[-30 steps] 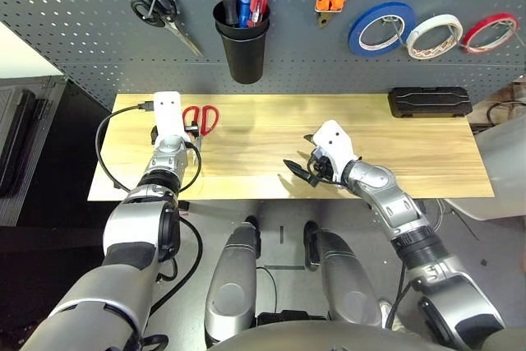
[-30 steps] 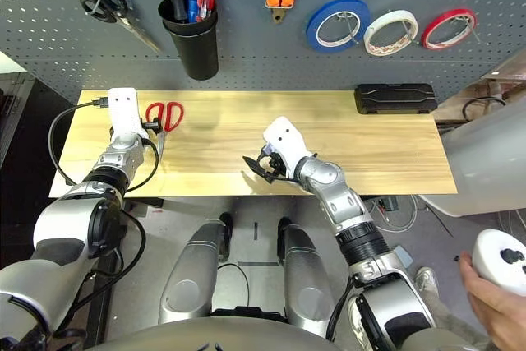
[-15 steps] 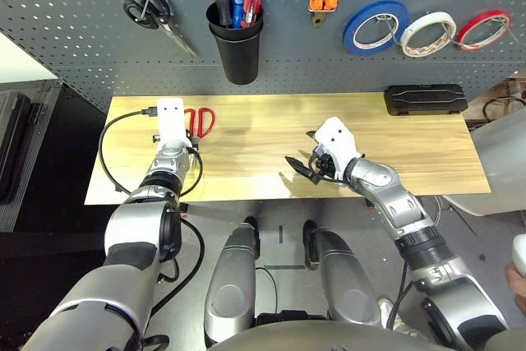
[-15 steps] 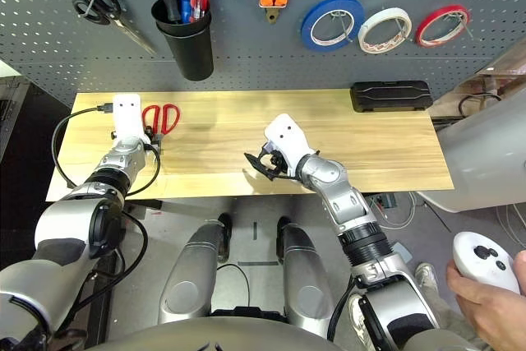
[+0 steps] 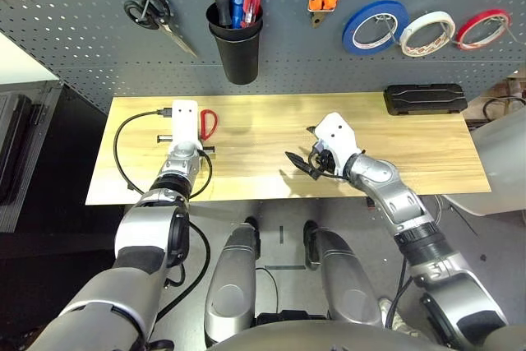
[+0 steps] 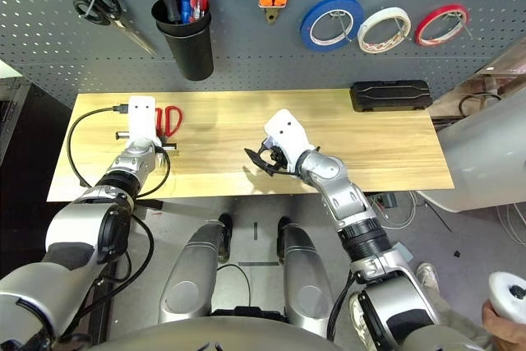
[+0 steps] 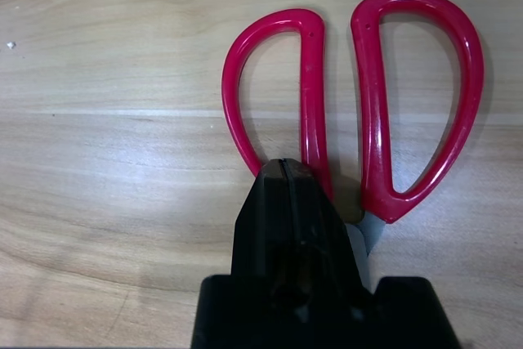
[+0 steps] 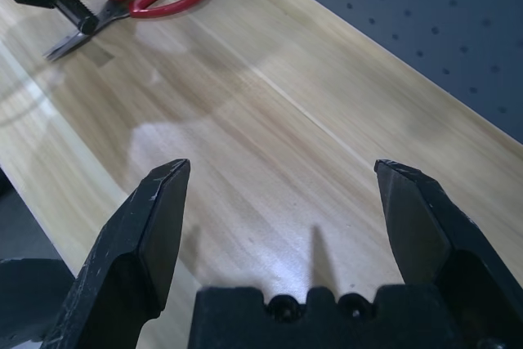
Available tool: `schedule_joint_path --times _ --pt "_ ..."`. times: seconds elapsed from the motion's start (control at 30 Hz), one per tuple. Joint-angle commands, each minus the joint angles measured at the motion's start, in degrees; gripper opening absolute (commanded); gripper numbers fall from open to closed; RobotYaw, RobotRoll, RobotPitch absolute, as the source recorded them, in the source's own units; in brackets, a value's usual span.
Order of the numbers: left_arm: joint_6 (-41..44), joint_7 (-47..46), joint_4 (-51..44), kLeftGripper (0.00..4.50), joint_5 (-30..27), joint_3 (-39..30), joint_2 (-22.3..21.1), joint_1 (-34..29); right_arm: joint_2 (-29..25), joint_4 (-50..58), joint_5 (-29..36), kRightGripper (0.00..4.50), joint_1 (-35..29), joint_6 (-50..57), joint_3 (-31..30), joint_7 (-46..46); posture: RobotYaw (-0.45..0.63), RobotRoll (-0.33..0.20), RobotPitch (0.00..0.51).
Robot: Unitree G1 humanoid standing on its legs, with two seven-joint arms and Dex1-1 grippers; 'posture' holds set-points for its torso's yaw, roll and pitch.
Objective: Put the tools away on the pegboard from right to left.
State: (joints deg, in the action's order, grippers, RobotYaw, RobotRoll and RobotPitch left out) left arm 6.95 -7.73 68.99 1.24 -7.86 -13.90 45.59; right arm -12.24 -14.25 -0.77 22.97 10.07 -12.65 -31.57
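Left jaws over red-handled scissors (image 7: pixel 351 112)

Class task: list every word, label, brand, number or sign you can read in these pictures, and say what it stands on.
None can be read. The red-handled scissors, the dark grey perforated pegboard, the flat black case on the wooden table and the white camera housings bear no legible writing.
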Motion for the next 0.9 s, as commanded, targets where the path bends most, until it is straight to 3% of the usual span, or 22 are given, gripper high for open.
schedule_joint_path --times 0.03,0.37,0.67,0.77,0.9 --pt "5.29 0.22 2.12 0.01 -0.07 0.61 3.16 -5.48 0.10 -2.30 0.27 4.50 0.19 -1.18 0.63 0.12 0.14 0.000 0.304" --pt "11.94 -0.18 -9.57 0.01 -0.41 1.53 8.24 -12.03 0.29 -4.99 0.27 4.50 1.30 -3.15 0.76 0.16 0.16 0.000 0.299" --pt "26.30 -2.62 -36.93 0.01 -1.30 0.62 12.00 -21.60 -0.63 -5.78 0.86 4.50 1.49 -3.85 -0.23 -3.64 0.17 0.000 0.293" --pt "29.40 -3.49 -42.94 0.63 -1.37 -0.15 11.98 -22.80 -1.44 -5.28 1.01 4.50 0.75 -3.87 -0.93 -6.29 0.18 0.000 0.293" --pt "32.29 -3.64 -47.50 2.06 -1.77 -1.49 11.16 -22.47 -2.24 -4.21 1.30 4.50 -0.25 -4.25 -1.99 -10.19 0.19 0.000 0.293"
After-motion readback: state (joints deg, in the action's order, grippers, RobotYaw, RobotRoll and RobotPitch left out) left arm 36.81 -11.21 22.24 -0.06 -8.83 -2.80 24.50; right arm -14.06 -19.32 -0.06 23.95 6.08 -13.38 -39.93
